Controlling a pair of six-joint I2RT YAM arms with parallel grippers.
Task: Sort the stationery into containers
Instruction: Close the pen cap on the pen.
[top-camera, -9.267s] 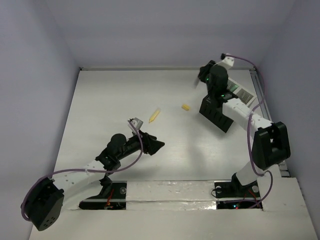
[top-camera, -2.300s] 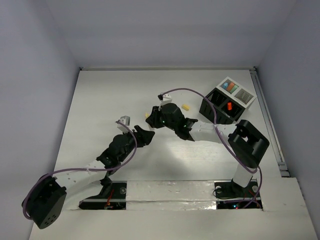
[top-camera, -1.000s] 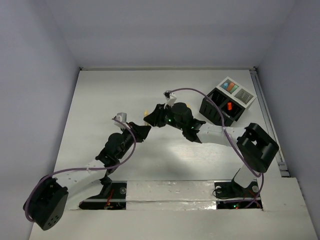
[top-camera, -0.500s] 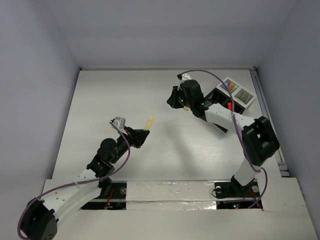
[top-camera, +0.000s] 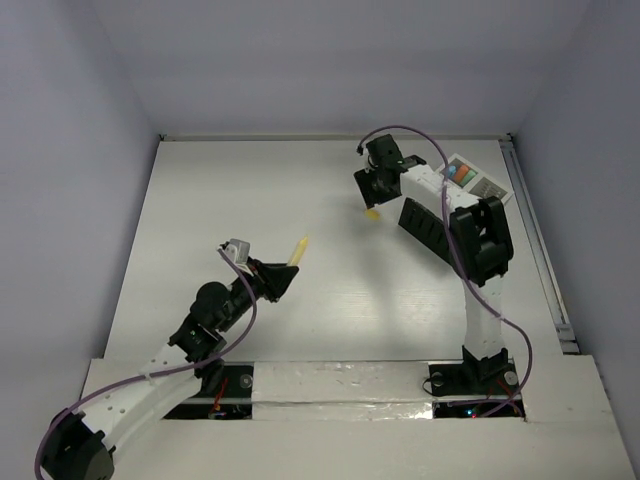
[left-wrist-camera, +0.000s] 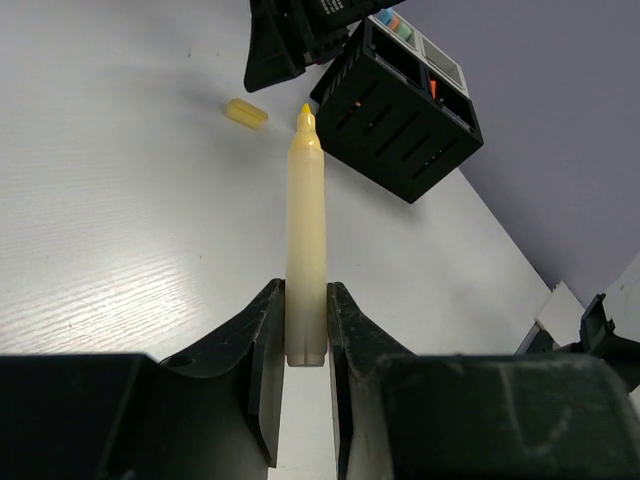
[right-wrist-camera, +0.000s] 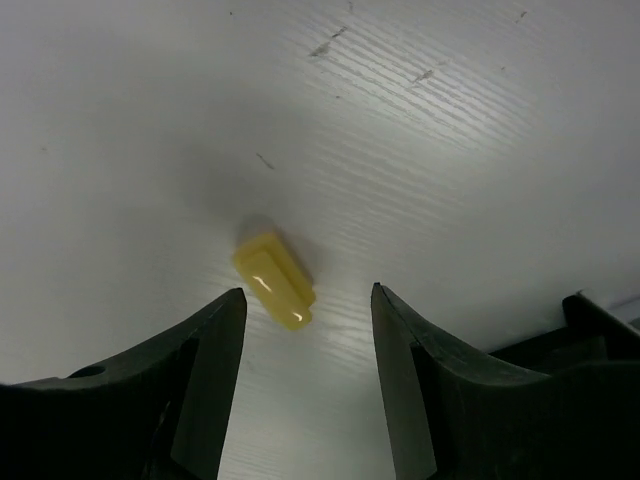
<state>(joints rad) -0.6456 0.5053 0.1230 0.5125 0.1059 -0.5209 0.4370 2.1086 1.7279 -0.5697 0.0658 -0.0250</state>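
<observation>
A pale yellow marker pen (left-wrist-camera: 305, 220) sticks out forward from my left gripper (left-wrist-camera: 305, 325), which is shut on its rear end; from above, the marker (top-camera: 298, 247) hangs over the table's middle. A small yellow cap-like piece (right-wrist-camera: 275, 280) lies on the table just beyond and between the spread fingers of my right gripper (right-wrist-camera: 307, 292), which is open and touches nothing. From above, the right gripper (top-camera: 372, 190) is right behind this piece (top-camera: 372, 212). The black box (top-camera: 428, 230) and white tray (top-camera: 482, 186) sit at the right; coloured items show in their cells.
The right arm stretches over the black box, hiding much of it. The box's slotted side (left-wrist-camera: 395, 125) faces the left wrist camera, and its corner (right-wrist-camera: 600, 335) shows at the right wrist view's edge. Purple walls close in the table.
The right gripper has left the marker at the left gripper, swung right and back to the yellow piece, and opened. The left arm drew slightly back, still gripping the marker.
</observation>
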